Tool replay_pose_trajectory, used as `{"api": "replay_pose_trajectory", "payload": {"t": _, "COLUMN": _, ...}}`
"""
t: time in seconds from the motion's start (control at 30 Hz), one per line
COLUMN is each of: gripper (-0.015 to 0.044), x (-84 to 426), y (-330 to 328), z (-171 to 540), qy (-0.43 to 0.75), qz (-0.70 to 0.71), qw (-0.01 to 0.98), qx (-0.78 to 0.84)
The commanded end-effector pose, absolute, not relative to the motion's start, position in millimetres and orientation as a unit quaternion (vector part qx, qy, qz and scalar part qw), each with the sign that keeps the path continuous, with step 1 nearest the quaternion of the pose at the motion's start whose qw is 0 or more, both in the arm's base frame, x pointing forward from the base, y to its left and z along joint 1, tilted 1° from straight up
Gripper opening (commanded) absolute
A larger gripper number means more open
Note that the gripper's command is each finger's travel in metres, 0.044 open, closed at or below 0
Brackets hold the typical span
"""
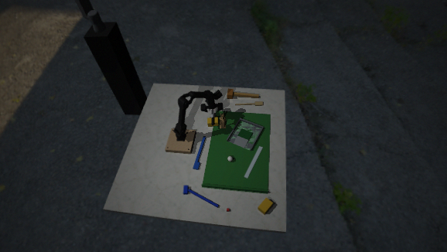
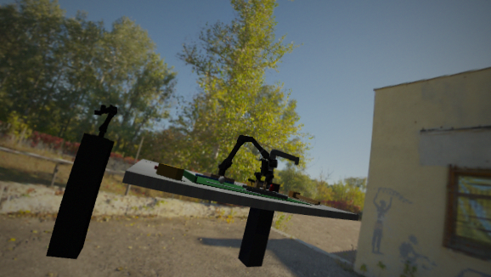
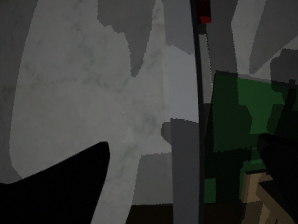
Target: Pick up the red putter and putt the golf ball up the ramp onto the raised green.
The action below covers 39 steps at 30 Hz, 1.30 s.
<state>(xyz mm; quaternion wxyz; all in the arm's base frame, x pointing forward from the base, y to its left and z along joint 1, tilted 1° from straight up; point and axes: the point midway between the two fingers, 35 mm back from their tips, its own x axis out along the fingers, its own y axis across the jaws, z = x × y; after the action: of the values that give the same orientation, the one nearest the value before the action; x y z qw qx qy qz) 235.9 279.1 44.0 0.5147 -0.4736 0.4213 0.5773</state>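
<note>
Walled raised green near back of green mat: square frame, tilted to the mat's edges, grey and green patches inside. Golf ball outside it, on the mat just in front of the frame's open side. Pale strip flat on the mat to the ball's right, apart from it.

End effector over the mat's back-left corner, pointing down, fingers spread almost fully, gripping nothing. In wrist view 1 dark finger fills lower left; other side hard to make out. Cannot tell if anything touches the fingers.

Red putter seen in wrist view only: red head at top edge, thin dark shaft running straight down frame, on the pale surface along the mat's edge. Not made out in top view, hidden or too small under the arm.

Yellow-and-wood object just below the end effector at the mat's corner.

Elsewhere on surface: 2 blue putters, 1 beside the mat's left edge, 1 in front of the mat; tiny red bit near the second's tip; yellow block at front right; wooden mallet and wooden stick at back.
</note>
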Motion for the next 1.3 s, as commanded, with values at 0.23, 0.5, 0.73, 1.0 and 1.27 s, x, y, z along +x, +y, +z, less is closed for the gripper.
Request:
{"api": "replay_pose_trajectory", "payload": {"t": 0.23, "gripper": 0.0440, "x": 236.1, "y": 279.0, "z": 30.6, "qy": 0.419, "qz": 0.577, "qw": 0.515, "qx": -0.476}}
{"api": "replay_pose_trajectory", "payload": {"t": 0.5, "gripper": 0.0440, "x": 236.0, "y": 279.0, "z": 19.0, "qy": 0.419, "qz": 0.577, "qw": 0.515, "qx": -0.476}}
{"api": "replay_pose_trajectory", "payload": {"t": 0.73, "gripper": 0.0335, "x": 236.7, "y": 280.4, "z": 21.9, "qy": 0.419, "qz": 0.577, "qw": 0.516, "qx": -0.474}}
{"api": "replay_pose_trajectory", "payload": {"t": 1.0, "gripper": 0.0125, "x": 236.7, "y": 280.4, "z": 21.9, "qy": 0.419, "qz": 0.577, "qw": 0.516, "qx": -0.474}}
{"api": "replay_pose_trajectory", "payload": {"t": 1.27, "gripper": 0.0013, "x": 236.7, "y": 280.4, "z": 21.9, "qy": 0.419, "qz": 0.577, "qw": 0.516, "qx": -0.474}}
